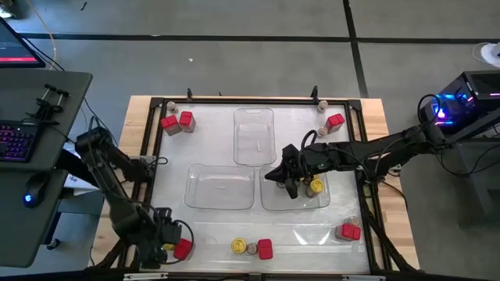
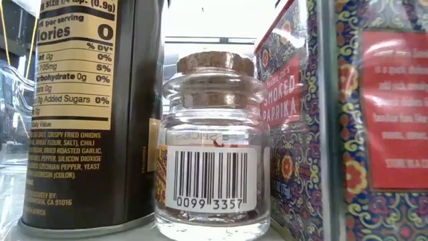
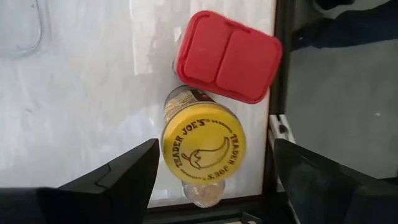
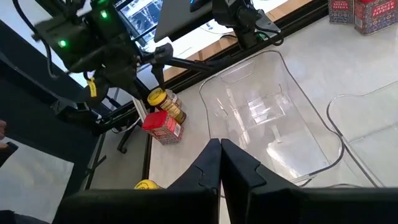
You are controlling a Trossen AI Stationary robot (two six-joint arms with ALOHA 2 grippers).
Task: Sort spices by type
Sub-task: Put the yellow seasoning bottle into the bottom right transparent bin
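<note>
My left gripper [image 1: 167,238] sits at the near left corner of the table, fingers spread wide and holding nothing. I judge it is lined up that way to take one container out of the tight cluster there. In the left wrist view the yellow-lidded jar [image 3: 203,144] stands between my two fingers, with the red-lidded tin [image 3: 228,56] touching it on one side and a small cork-topped jar [image 3: 206,195] peeping out on the other. They crowd each other, so a clean grasp needs the wide spread.

Farther right along the near edge stands a second mixed group: a yellow jar [image 1: 238,246], a small cork jar [image 1: 251,249] and a red tin [image 1: 265,249], not yet sorted. Two red tins [image 1: 177,121] wait at the far left.

Three clear trays lie mid-table; the far tray [image 1: 254,134] and the left tray [image 1: 220,187] look empty.

My right gripper [image 1: 291,181] hangs over the right tray [image 1: 294,204] with fingers pressed together, empty, just beside a yellow-lidded jar [image 1: 315,186] in that tray. More red tins stand at the far right [image 1: 335,121] and near right [image 1: 348,231].
</note>
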